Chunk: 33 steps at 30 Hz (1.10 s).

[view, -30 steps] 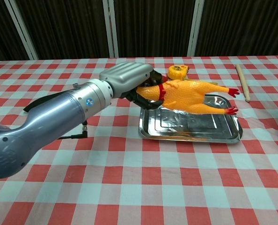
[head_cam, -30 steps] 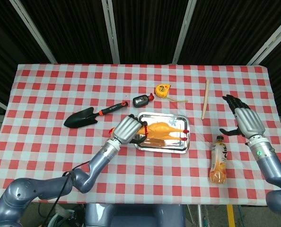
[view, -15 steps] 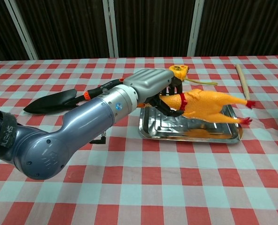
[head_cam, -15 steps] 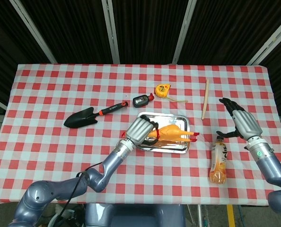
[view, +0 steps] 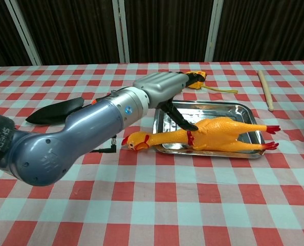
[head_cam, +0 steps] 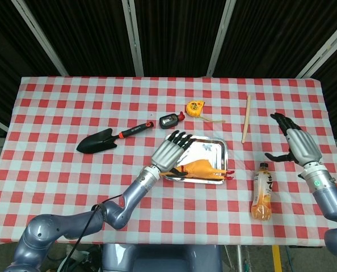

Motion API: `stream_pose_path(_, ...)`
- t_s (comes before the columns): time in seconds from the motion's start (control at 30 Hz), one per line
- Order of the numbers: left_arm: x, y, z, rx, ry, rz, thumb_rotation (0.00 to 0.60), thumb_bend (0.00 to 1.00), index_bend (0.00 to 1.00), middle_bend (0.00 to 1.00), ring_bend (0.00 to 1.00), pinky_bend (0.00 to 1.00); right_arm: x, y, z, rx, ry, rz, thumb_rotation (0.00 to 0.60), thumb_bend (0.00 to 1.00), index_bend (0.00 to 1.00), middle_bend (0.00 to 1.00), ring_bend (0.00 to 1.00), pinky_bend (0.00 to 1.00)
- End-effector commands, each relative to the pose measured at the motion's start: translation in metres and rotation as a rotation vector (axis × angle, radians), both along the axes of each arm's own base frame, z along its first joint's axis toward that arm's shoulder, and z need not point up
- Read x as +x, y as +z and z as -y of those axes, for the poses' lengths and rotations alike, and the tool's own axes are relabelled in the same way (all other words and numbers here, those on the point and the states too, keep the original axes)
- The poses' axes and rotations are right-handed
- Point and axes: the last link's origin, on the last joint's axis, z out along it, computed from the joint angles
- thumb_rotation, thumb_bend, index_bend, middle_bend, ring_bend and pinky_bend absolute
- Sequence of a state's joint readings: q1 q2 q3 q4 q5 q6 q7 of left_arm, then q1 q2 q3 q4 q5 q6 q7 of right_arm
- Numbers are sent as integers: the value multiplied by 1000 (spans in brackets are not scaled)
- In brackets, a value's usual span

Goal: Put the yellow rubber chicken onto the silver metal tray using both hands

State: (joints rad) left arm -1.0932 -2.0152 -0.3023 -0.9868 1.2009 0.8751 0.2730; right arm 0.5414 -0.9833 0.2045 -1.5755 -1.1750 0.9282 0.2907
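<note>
Chest view: the yellow rubber chicken (view: 213, 136) lies along the near edge of the silver metal tray (view: 208, 109), body in the tray, head and neck hanging over the rim onto the checked tablecloth (view: 152, 205), red feet past the other end. Left hand (view: 159, 88) hovers above the tray, fingers spread, gripping nothing. Right hand (head_cam: 296, 144) is raised well apart, fingers splayed, near an orange drink bottle (head_cam: 261, 192).

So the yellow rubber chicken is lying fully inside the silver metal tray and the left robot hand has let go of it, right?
Not quite. The yellow rubber chicken lies along the silver metal tray's near edge, with head and feet sticking out past it, as the chest view shows. The left robot hand is indeed open.
</note>
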Motion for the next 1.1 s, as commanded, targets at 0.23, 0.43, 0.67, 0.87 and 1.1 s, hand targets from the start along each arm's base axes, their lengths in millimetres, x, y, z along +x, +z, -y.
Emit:
stream_pose_path(0.23,-59,111,32,123,44,49,600,89,108,120,0,18,-21,3,-12,-140,0,-51,600,236,0,0,0,138)
stream_pose_path(0.43,-117,173,63,224,131,48,600,89,156,150,7,18,-37,-4,-33,-208,7,-144,600,236,0,0,0,138)
stream_pose_path(0.67,-179,218,94,322,256,-19,600,89,176,148,7,18,-54,-14,-62,-271,-9,-249,600,236,0,0,0,77)
stream_pose_path(0.87,-214,242,122,393,340,-29,600,89,181,146,7,18,-59,-23,-91,-309,-32,-280,600,237,0,0,0,65)
stream_pose_path(1.1,-251,250,154,436,466,-20,600,89,189,142,7,18,-64,-26,-119,-303,-71,-276,600,237,0,0,0,65)
